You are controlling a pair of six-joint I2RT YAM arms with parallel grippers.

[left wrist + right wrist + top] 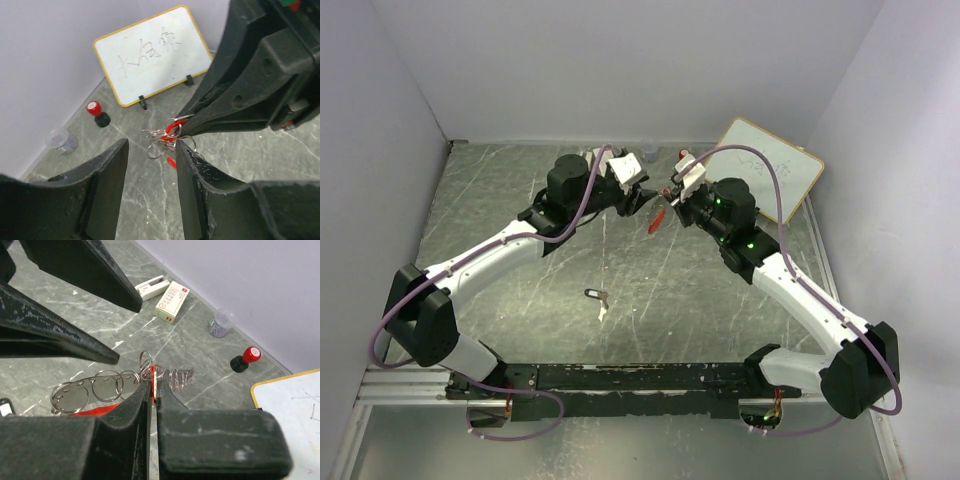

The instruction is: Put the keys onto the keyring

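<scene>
1. Above the far half of the table, raised off the surface, hangs the keyring: a curved red piece with a cluster of silver rings and a short chain.
2. A small red bit dangles under the rings. I cannot tell whether it is the red key.
3. The black key lies flat on the table, well apart from the keyring and nearer my bases. A white scrap lies just beside it.
4. My right gripper has its jaws pressed together, pinching the keyring at the red piece. The rings fan out to the side of the fingertips.
5. My left gripper has its jaws spread and holds nothing. Its fingertips stand either side of the hanging rings, close but not visibly touching.
6. Step in hand, as I judge it: the ring is presented and the left jaws are moving in to take hold of it.
7. To do it well, I should keep the right pinch firm and level so the rings do not swing. The left should close on the keyring between its jaws.
8. Against the back wall stand a whiteboard and a red-topped stamp, neither of which is needed.
</scene>
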